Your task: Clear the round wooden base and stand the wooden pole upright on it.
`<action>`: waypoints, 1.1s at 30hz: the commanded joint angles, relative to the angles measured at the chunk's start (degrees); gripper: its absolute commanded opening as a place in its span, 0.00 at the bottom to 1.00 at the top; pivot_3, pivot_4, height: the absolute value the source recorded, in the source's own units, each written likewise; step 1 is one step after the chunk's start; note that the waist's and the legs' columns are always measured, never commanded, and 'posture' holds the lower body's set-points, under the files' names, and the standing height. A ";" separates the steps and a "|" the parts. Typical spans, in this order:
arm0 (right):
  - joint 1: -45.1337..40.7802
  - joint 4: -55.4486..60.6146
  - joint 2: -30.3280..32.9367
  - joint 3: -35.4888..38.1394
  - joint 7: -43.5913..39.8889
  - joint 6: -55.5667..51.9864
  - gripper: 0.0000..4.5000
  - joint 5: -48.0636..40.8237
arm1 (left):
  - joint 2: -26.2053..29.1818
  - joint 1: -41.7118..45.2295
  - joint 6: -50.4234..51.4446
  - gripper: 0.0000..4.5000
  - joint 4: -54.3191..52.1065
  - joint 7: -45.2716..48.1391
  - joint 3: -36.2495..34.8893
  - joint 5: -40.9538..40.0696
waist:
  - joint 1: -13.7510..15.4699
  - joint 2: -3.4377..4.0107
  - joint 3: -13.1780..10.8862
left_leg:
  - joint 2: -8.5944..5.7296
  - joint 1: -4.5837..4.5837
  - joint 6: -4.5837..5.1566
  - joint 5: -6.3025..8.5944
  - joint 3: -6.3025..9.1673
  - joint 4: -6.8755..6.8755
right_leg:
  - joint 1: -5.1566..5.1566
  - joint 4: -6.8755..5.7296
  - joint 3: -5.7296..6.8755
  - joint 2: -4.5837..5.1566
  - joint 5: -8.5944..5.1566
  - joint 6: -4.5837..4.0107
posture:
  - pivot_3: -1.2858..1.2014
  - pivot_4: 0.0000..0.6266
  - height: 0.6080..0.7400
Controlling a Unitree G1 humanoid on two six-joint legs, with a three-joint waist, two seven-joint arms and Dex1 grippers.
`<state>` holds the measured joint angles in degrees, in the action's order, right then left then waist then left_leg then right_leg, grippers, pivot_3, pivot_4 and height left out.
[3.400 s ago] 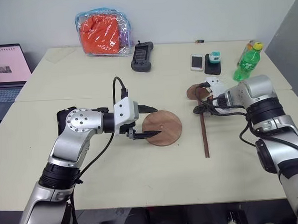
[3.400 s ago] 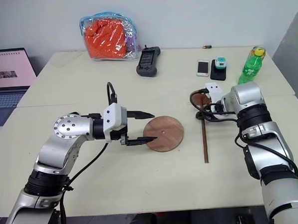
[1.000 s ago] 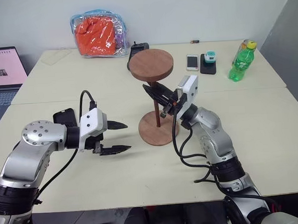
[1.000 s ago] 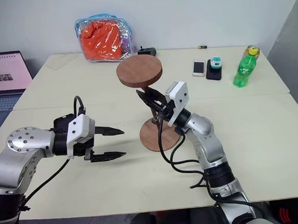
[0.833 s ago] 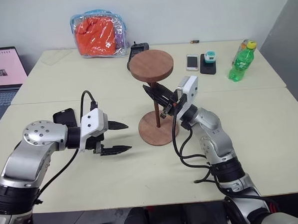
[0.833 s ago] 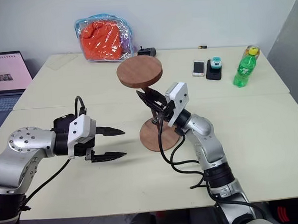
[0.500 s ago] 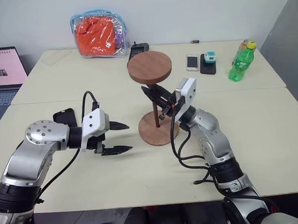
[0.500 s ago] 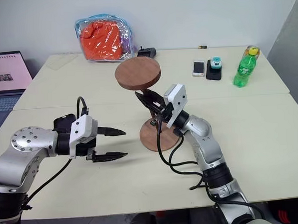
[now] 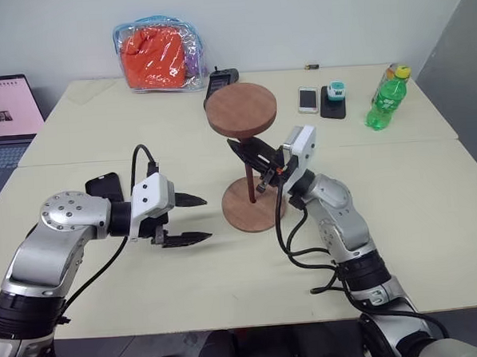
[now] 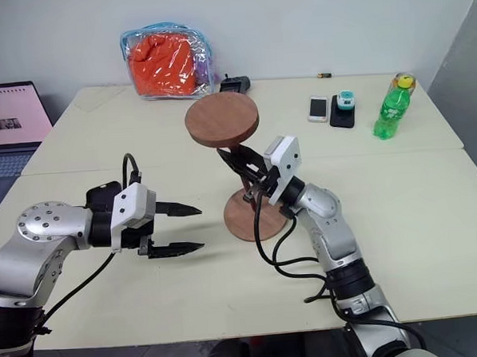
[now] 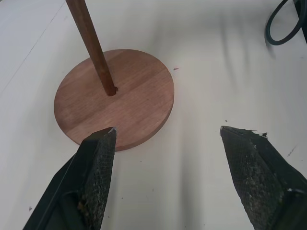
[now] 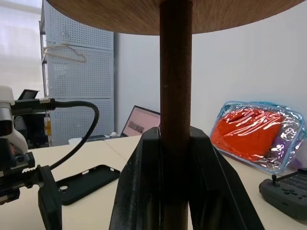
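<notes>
While the pole [image 9: 250, 176] stands upright with its foot in the base [image 9: 253, 204] at mid-table, the head views show the right gripper [image 9: 251, 159] closed on its rod and the left gripper [image 9: 194, 219] wide open, left of the base. In the left wrist view, the rod enters the base's centre hole. In the right wrist view, both fingers [image 12: 146, 182] clamp the rod under its head.

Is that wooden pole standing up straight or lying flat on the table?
Standing upright: the wooden pole has its foot on the round wooden base and its disc head on top, with the right end effector clamped on it.
</notes>
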<state>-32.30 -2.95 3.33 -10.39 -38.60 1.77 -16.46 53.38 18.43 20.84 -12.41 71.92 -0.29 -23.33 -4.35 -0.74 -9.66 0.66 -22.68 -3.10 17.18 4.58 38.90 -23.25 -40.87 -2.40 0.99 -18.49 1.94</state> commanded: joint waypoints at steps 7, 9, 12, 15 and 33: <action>1.19 0.70 0.63 -0.32 -0.61 -1.47 0.06 0.07 | 0.22 0.98 -0.85 0.80 -0.11 0.18 -0.42 0.41 | 0.04 0.00 0.00 | 0.00 0.00 0.00 0.00 -0.01 0.00 | 0.00 0.01 -0.01 0.00 0.00 0.00 | 0.52 0.24 1.00; 1.26 0.02 0.79 -0.43 -0.44 -1.37 0.06 0.67 | 0.16 1.00 -0.80 0.80 -0.08 0.20 -0.50 0.37 | 0.04 0.00 0.00 | -0.01 0.00 0.00 0.00 0.00 0.00 | 0.00 0.00 0.00 0.00 0.00 0.00 | 0.52 0.24 1.00; 1.27 -0.43 0.72 -0.38 -0.14 -1.36 0.06 0.93 | 0.10 1.05 -0.78 0.80 0.00 0.18 -0.61 0.36 | 0.04 0.00 0.00 | 0.00 0.00 0.00 0.00 0.00 0.00 | 0.00 0.00 0.00 0.00 0.00 0.00 | 0.52 0.24 1.00; 0.86 -3.32 1.09 -0.71 1.38 -1.76 0.06 3.17 | -0.13 1.64 -0.35 0.80 0.21 -0.28 -0.72 0.26 | 0.06 -0.02 0.01 | -0.01 0.01 0.00 0.00 0.00 0.00 | 0.01 0.00 0.00 0.00 0.00 0.00 | 0.52 0.24 1.00; 5.12 -7.47 4.14 -1.17 1.09 -3.49 0.06 4.37 | -0.43 1.72 1.13 0.80 -0.92 -1.44 -1.30 -0.50 | 1.74 0.02 0.33 | -0.02 1.93 0.11 0.07 0.05 -0.36 | 2.07 0.62 0.03 -0.19 -0.07 -0.03 | 0.52 0.24 1.00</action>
<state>-30.46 -5.43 5.42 -10.64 -37.16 1.33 -14.69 52.78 19.89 22.02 -11.68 70.64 -0.31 -22.86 -2.61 -0.73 -9.33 0.62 -20.74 -2.99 17.25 4.63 38.50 -21.16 -40.21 -2.38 0.80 -18.56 1.90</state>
